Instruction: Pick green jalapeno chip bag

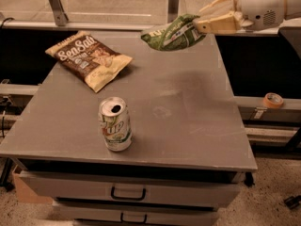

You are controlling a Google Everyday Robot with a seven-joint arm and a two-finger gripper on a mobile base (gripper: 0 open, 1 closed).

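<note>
Green bag (pixel 170 33) hangs in the air over the far right side of the table (pixel 188 126), its right end pinched between the fingers of the gripper (pixel 200 20) at far right.

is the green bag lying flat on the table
No, the green bag is pinched in the gripper and hangs in the air above the far edge of the table.
</note>
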